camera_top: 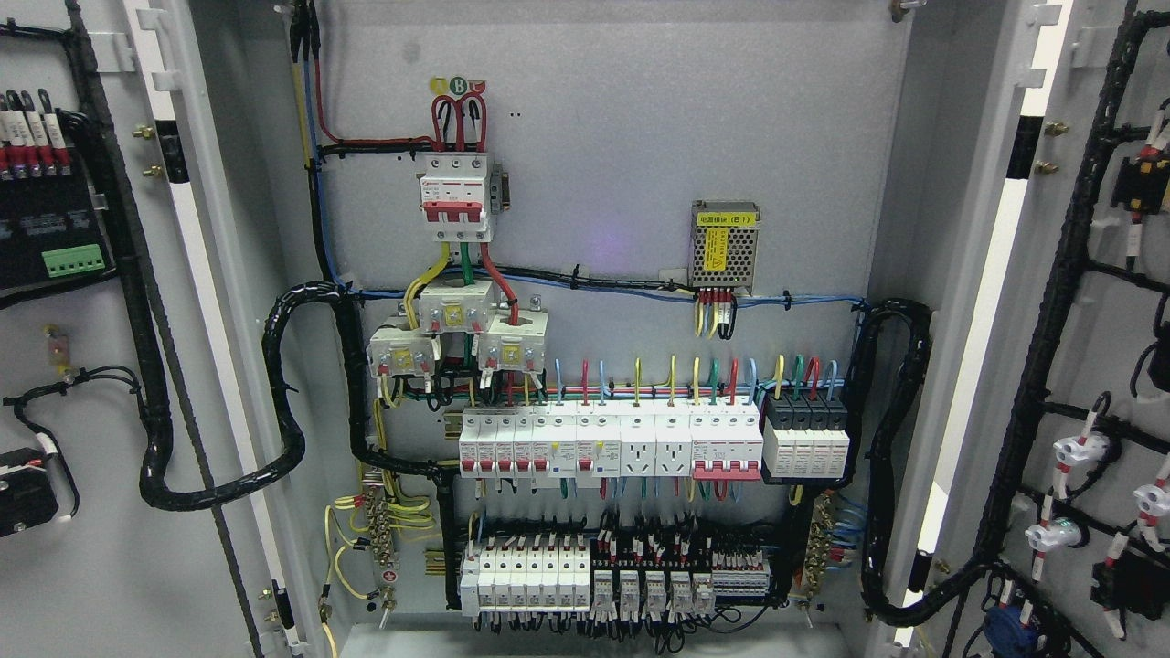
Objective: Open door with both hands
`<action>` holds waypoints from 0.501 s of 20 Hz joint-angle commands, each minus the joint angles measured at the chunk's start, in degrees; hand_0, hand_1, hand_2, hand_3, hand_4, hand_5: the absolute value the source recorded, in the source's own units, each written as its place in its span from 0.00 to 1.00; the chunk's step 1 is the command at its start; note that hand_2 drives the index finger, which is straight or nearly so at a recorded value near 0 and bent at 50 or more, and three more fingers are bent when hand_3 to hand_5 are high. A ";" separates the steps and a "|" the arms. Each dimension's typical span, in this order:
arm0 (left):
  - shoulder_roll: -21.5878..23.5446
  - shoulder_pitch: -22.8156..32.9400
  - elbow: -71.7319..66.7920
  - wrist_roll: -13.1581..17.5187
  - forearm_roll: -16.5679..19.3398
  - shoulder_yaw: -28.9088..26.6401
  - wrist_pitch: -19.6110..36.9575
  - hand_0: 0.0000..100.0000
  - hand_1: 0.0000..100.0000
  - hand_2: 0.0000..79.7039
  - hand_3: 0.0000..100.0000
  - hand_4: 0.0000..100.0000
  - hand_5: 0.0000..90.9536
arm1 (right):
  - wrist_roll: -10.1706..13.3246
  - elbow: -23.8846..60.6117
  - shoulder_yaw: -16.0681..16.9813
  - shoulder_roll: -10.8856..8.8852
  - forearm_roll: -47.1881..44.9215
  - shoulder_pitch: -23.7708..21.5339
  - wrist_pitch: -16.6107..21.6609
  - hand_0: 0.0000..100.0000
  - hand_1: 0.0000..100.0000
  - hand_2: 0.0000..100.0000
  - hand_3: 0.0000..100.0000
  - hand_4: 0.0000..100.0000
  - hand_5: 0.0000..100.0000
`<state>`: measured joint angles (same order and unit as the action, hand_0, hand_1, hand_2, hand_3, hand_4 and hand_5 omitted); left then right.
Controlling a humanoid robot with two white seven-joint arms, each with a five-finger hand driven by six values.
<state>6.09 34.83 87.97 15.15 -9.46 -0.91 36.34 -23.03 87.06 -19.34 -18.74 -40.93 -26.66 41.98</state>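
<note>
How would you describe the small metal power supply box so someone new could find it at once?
Start at the grey back panel of the open electrical cabinet and look right of centre, above the long row of white circuit breakers. The perforated silver metal box sits alone there. Its yellow labels and mesh casing set it apart from the white plastic red-handled main breaker on its left.

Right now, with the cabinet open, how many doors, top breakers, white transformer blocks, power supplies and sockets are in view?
Doors: 2, both open
Top breaker: 1
Transformer blocks: 3
Power supply: 1
Sockets: 2
Total: 9
No robot hand is in view.
</note>
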 commanded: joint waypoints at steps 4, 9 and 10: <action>2.26 6.48 -25.27 0.49 0.67 3.80 0.14 0.12 0.39 0.00 0.00 0.00 0.00 | -0.44 -27.87 -7.91 2.04 1.11 -3.75 0.03 0.12 0.39 0.00 0.00 0.00 0.00; 2.26 6.04 -38.38 0.67 1.98 4.60 0.14 0.12 0.39 0.00 0.00 0.00 0.00 | -0.44 -43.08 -7.38 6.43 2.08 -1.20 -0.06 0.12 0.39 0.00 0.00 0.00 0.00; 2.26 5.61 -41.01 0.67 1.99 4.77 0.05 0.12 0.39 0.00 0.00 0.00 0.00 | -0.35 -46.24 -7.12 7.40 2.43 -0.59 -0.14 0.12 0.39 0.00 0.00 0.00 0.00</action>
<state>7.42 40.01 70.22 15.78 -8.28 1.55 36.22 -23.49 67.30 -23.83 -16.50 -39.65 -28.73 42.02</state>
